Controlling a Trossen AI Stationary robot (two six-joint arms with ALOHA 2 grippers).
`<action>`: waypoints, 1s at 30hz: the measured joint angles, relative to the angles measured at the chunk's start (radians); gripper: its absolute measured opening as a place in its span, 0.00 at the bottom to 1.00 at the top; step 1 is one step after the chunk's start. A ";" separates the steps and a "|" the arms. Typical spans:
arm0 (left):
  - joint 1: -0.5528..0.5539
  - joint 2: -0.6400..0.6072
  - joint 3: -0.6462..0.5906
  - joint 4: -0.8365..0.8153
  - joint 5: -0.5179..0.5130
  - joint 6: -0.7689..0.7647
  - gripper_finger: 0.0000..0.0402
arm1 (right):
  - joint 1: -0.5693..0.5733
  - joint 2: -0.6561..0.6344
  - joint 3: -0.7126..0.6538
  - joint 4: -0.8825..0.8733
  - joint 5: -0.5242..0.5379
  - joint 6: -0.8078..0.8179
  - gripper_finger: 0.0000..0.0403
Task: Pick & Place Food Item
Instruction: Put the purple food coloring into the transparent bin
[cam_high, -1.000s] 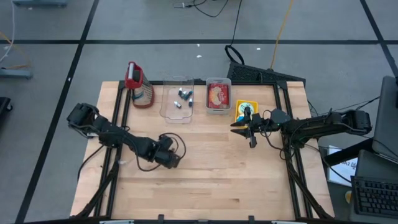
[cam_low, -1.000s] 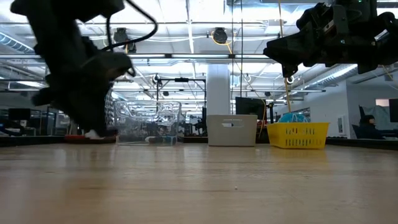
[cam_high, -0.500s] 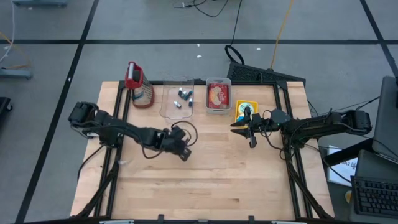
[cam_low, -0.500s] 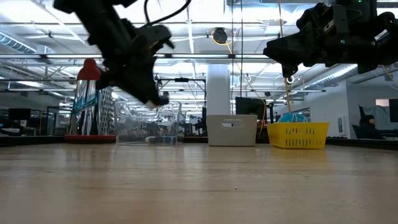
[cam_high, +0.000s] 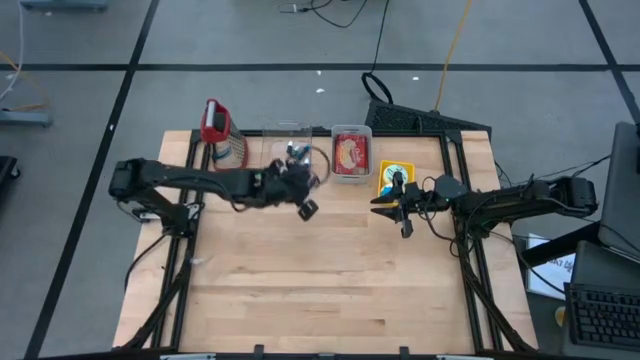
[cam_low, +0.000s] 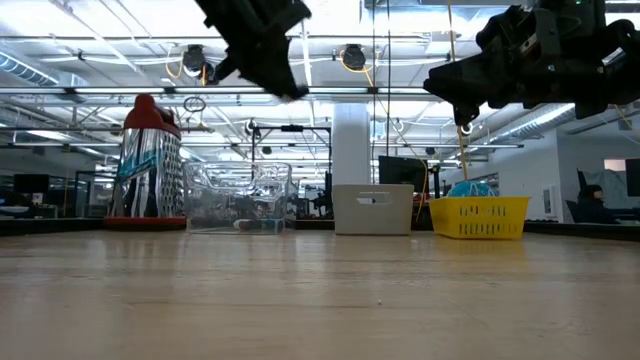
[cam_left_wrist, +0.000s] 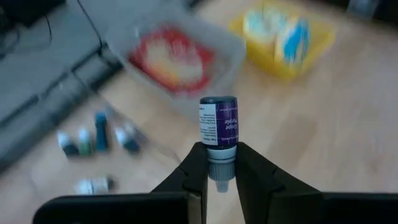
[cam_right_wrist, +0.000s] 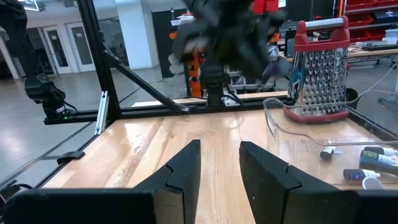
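Observation:
My left gripper (cam_high: 305, 205) hangs above the table in front of the clear container (cam_high: 285, 160), shut on a small dark bottle with a purple label (cam_left_wrist: 219, 124). In the low view it shows high up (cam_low: 265, 45). Several small bottles (cam_left_wrist: 93, 140) lie in the clear container. Beside it stand a grey bin with a red food item (cam_high: 350, 152) and a yellow basket (cam_high: 393, 178). My right gripper (cam_high: 378, 203) waits in the air near the yellow basket, its fingers (cam_right_wrist: 180, 171) open with nothing between them. My left gripper pinches the bottle's narrow pale end (cam_left_wrist: 219, 167) between its two fingers. The dark labelled body sticks out past the fingertips, in line with them. The fingers slant down toward the far side. The bottle is lifted clear of the table.
A red-topped metal grater (cam_high: 222, 135) stands at the far left, next to the clear container. The containers line the table's far edge. Bare wooden table (cam_high: 330, 280) stretches across the middle and the near side.
My left gripper has risen from low over the table's left part and swung toward the far edge and the right, up to the clear container. Its wrist has rolled on the way. The bottle has gone with it, held throughout.

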 joint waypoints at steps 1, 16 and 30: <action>0.016 -0.019 -0.007 0.033 -0.001 0.017 0.13 | 0.000 0.000 0.000 -0.004 0.000 0.000 0.25; 0.237 -0.317 -0.539 0.627 0.168 -0.010 0.13 | -0.001 0.000 0.000 -0.028 0.000 -0.022 0.25; 0.395 -0.125 -0.633 0.824 0.227 -0.229 0.13 | -0.001 0.000 0.000 -0.017 0.002 -0.019 0.25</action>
